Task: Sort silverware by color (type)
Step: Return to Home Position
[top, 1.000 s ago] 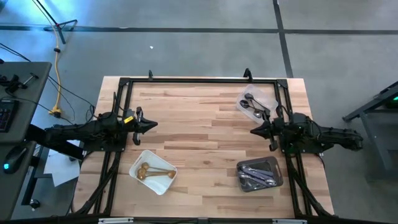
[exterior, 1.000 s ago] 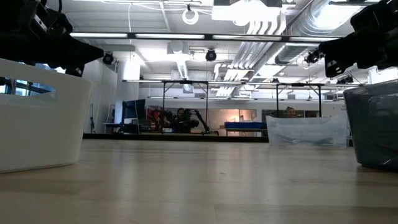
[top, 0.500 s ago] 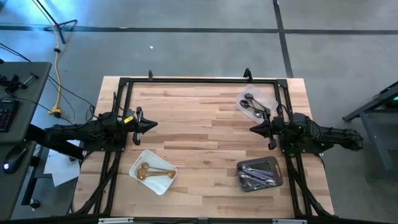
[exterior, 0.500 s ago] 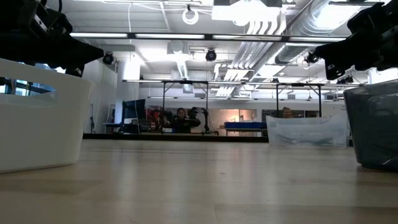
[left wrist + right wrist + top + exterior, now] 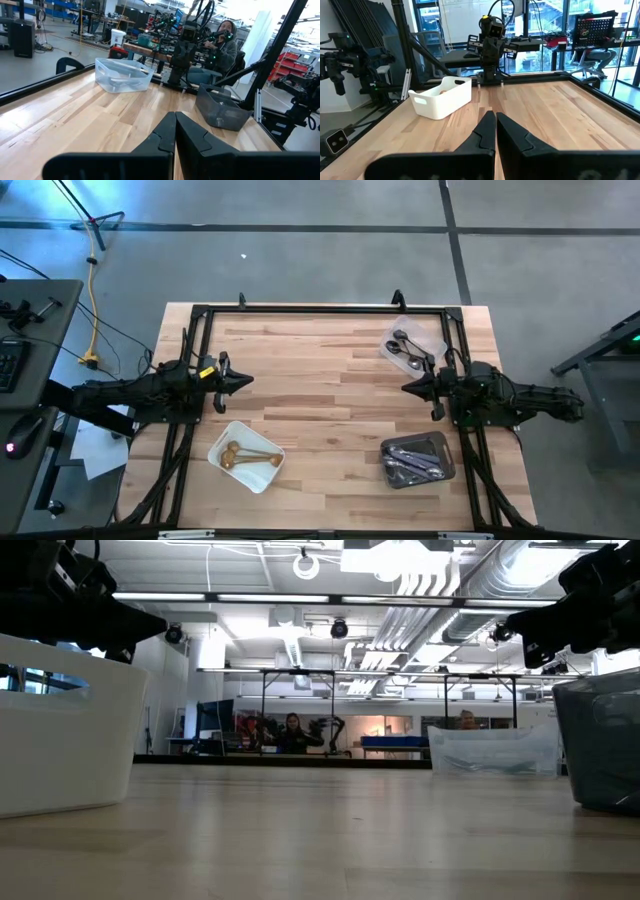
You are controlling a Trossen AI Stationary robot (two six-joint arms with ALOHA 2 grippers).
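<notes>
the worktop (image 5: 330, 390) is a slab of pale wooden planks, butcher-block style, with visible grain and a matte finish. it is ringed by a black metal frame (image 5: 320, 308). the dark left arm (image 5: 130, 392) and right arm (image 5: 520, 402) lie low along its left and right edges, facing each other across the middle. the left gripper (image 5: 249, 380) hangs over the left side of the wood, its fingers (image 5: 161, 139) pressed together into one narrow wedge. the right gripper (image 5: 405, 388) mirrors it over the right side, its fingers (image 5: 484, 134) likewise pressed together.

three small plastic bins sit on the wood. the white bin (image 5: 259, 474), opaque and round-cornered with a cut-out handle, stands at the near left, turned askew. gold spoons (image 5: 238, 452) lie in it, warm yellow metal with round bowls. the dark grey bin (image 5: 418, 438), smoky and translucent, stands at the near right. it holds the shiny silver utensils (image 5: 412, 467), heaped lengthwise. the clear bin (image 5: 432, 340), at the far right near the right gripper, holds the dark grey-black spoons (image 5: 408, 352), which show dark against the wood.
</notes>
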